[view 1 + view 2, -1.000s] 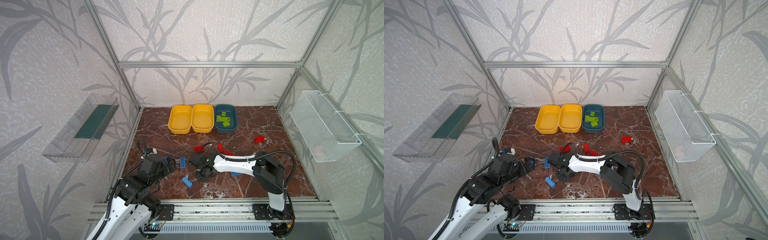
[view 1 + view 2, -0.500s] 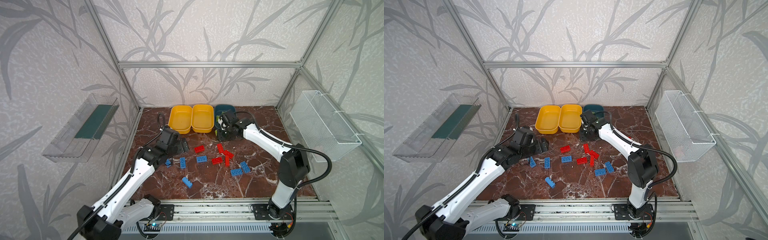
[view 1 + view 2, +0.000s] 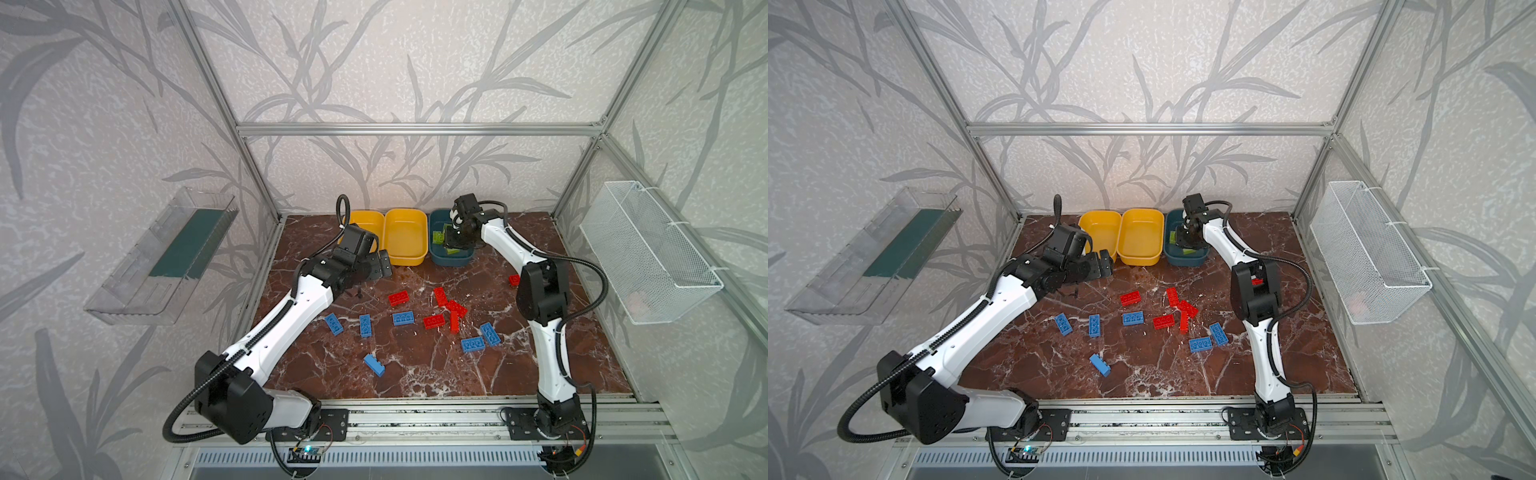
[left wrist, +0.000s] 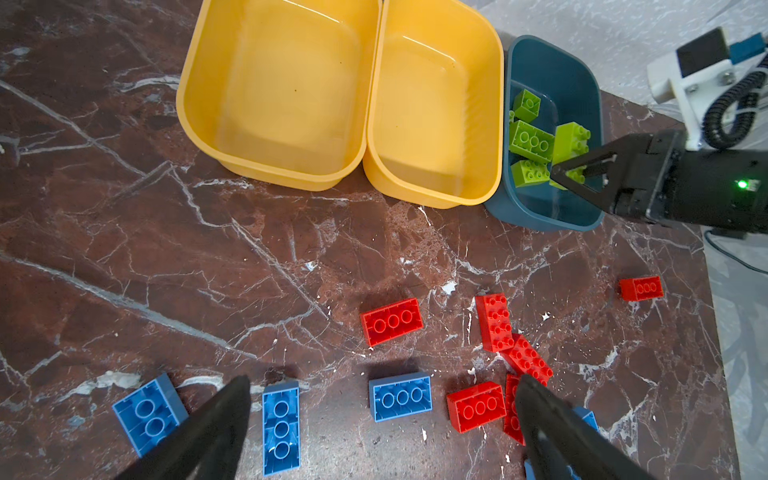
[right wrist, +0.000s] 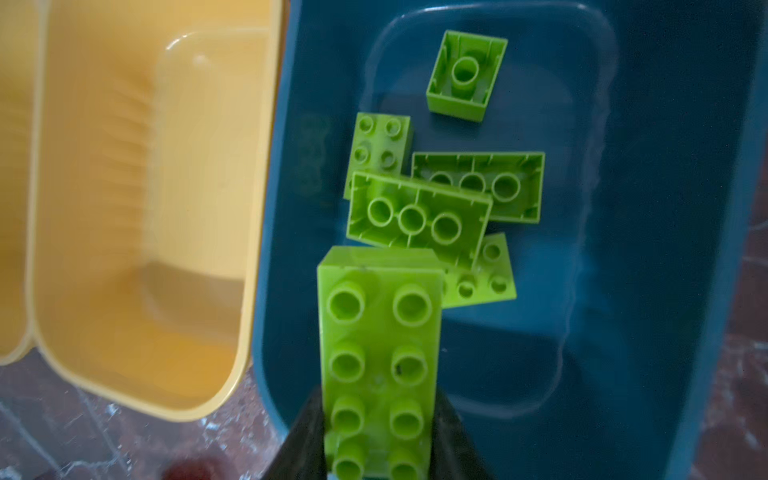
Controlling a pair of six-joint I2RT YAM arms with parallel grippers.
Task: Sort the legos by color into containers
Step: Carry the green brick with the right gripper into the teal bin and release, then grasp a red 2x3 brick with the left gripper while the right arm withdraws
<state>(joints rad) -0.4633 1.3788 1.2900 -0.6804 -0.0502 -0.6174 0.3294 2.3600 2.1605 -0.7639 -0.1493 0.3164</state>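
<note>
My right gripper [image 5: 380,415] is shut on a lime green lego [image 5: 380,332], studs toward the camera, held over the near end of the dark teal container [image 5: 665,208]. Several green legos [image 5: 419,216] lie inside that container [image 3: 451,261]. Two empty yellow containers [image 4: 274,91] [image 4: 432,104] stand side by side to its left. Red legos [image 3: 399,298] and blue legos [image 3: 403,318] lie scattered on the marble floor. My left gripper [image 4: 384,386] hangs open and empty above the floor in front of the yellow containers, over a blue lego [image 4: 401,397].
A clear plastic tray [image 3: 166,257] hangs on the left wall and a white wire mesh basket [image 3: 648,257] on the right wall. One red lego [image 3: 514,279] lies apart, beside the right arm. Aluminium frame posts stand at the back corners; a rail runs along the front.
A second ago both arms were low near the front. They have since stretched toward the containers. The right gripper has come over the teal one with the green lego.
</note>
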